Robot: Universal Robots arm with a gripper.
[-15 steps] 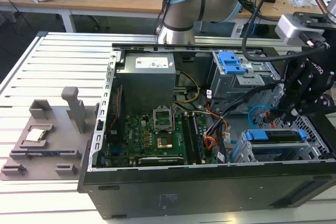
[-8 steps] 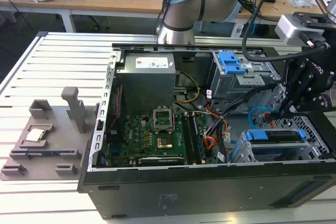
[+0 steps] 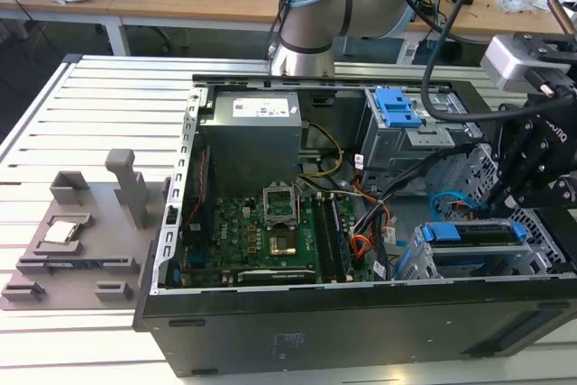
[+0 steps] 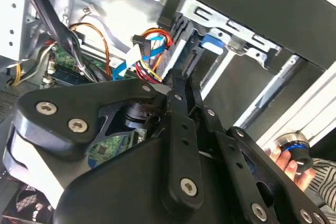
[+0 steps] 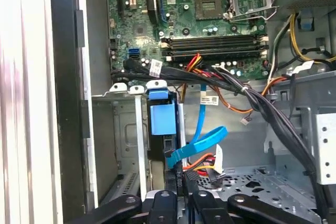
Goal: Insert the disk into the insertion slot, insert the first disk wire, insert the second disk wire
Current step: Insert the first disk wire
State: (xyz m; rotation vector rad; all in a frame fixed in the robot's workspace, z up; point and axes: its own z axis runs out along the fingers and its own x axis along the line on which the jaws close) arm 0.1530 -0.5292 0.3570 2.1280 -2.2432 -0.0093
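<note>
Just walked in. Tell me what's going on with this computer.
A robot arm is reaching into an open computer case on a slotted table. The disk, in its blue carrier, already sits in the insertion slot. The hand grips the connector of a blue flat cable close to that drive, beside a red-orange wire bundle. Whether either wire is plugged in cannot be told.

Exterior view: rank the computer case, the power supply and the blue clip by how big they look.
Largest to smallest:
1. computer case
2. power supply
3. blue clip
The differences are plain, so nearness to the camera leaves no doubt.
</note>
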